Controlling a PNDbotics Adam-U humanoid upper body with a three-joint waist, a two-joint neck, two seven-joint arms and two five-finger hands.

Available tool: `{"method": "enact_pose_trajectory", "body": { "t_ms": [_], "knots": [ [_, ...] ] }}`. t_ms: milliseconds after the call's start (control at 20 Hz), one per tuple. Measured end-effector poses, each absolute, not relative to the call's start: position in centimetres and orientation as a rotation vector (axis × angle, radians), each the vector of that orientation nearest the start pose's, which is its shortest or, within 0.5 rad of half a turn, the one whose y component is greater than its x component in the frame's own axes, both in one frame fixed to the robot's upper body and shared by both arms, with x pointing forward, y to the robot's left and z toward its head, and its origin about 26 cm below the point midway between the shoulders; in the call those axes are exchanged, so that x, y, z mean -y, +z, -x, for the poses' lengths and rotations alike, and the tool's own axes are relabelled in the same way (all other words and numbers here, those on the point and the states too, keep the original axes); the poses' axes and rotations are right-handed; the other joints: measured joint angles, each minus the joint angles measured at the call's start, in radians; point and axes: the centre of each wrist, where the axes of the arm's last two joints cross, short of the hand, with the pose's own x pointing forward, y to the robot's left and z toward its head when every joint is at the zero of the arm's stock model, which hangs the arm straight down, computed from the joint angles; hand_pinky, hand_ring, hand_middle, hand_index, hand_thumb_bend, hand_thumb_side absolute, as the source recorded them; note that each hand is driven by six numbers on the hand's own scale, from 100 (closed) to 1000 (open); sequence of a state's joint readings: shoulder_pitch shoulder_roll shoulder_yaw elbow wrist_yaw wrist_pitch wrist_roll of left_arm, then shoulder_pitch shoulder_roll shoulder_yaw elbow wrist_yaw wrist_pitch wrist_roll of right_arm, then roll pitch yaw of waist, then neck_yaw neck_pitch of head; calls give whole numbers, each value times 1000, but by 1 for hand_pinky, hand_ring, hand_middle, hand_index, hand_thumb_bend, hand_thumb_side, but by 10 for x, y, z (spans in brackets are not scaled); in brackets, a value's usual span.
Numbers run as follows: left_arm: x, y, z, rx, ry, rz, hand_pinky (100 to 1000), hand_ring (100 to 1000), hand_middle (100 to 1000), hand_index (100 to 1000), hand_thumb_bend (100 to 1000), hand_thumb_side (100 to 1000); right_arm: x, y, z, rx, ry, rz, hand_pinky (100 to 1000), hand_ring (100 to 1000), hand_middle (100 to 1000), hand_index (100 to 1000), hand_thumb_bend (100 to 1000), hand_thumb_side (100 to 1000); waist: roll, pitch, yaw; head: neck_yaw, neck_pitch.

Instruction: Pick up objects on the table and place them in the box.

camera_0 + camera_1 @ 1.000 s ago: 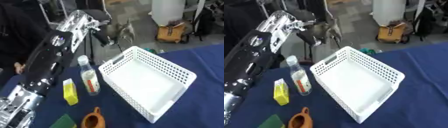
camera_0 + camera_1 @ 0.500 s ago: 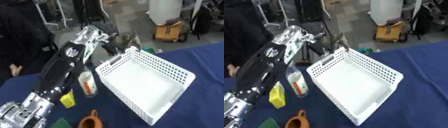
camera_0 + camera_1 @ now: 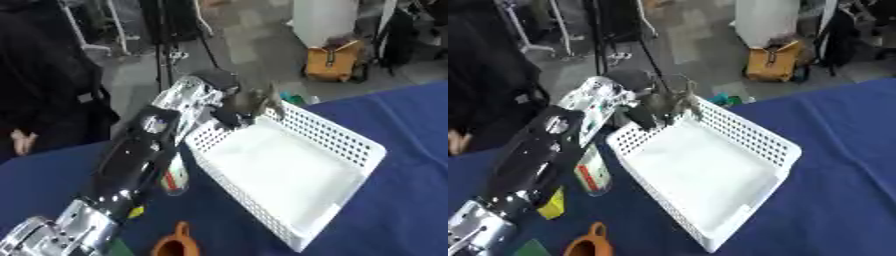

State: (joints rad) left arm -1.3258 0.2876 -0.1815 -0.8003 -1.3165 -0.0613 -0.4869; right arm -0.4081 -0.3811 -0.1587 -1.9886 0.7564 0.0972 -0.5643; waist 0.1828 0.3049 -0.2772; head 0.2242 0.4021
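I am working in what looks like a robotics lab or workshop. Across the lower frame runs a tabletop covered in dark blue cloth (image 3: 402,165), set up as a test station. Beyond it, the upper half shows a grey tiled floor (image 3: 254,45). Black metal stands with thin legs (image 3: 166,45) rise in the upper middle, the sort that carry cameras or lights. A tall white cylindrical unit (image 3: 328,20) stands at the upper right, with a yellow bag with dark straps (image 3: 337,60) on the floor below it. A person in dark clothing (image 3: 44,90) stands at the left edge.
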Motion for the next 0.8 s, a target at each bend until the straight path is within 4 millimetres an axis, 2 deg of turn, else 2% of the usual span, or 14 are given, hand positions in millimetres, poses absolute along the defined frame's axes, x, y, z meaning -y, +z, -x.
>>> {"method": "enact_pose_trajectory", "body": {
  "t_ms": [250,300,350,400,450,500,600,700,750,800],
  "knots": [
    [-155,309,-501,1299,-1636,-1290,825,701,529,655,100,706,293,250,-306,-2925,62,-1893,613,635,548,561,100,573,1,9,-12,7,-10],
    [-155,307,-502,1304,-1628,-1294,840,731,579,715,100,744,293,250,-306,-2927,60,-1887,612,634,547,561,100,572,1,10,-13,9,-12],
    [-155,306,-502,1308,-1623,-1296,840,731,579,715,100,744,292,251,-306,-2927,61,-1883,612,634,547,561,100,572,1,11,-13,10,-16],
    [-155,303,-503,1309,-1621,-1295,863,774,671,818,100,789,292,251,-306,-2929,62,-1881,612,634,547,561,100,572,1,12,-15,10,-17],
    [-154,301,-503,1312,-1622,-1293,872,793,712,865,100,810,292,251,-306,-2930,61,-1880,612,634,547,561,100,571,1,13,-16,11,-18],
    [-154,301,-504,1316,-1624,-1292,898,846,802,957,100,865,292,251,-306,-2932,59,-1878,612,634,547,561,100,571,1,15,-18,11,-18],
    [-155,299,-504,1321,-1628,-1290,936,924,889,1000,219,936,292,251,-306,-2937,56,-1872,612,633,547,561,100,571,1,18,-18,11,-18],
    [-156,297,-505,1325,-1637,-1283,954,955,926,1000,261,959,292,251,-306,-2939,55,-1870,612,633,544,561,100,562,1,18,-18,11,-18],
    [-156,297,-505,1326,-1644,-1280,976,984,968,1000,343,1000,292,251,-306,-2940,53,-1869,612,632,543,561,100,570,1,18,-17,11,-18],
    [-156,296,-506,1325,-1654,-1274,976,984,968,1000,343,1000,292,251,-306,-2941,52,-1868,612,632,543,561,100,570,1,18,-16,11,-18]
  ]
}}
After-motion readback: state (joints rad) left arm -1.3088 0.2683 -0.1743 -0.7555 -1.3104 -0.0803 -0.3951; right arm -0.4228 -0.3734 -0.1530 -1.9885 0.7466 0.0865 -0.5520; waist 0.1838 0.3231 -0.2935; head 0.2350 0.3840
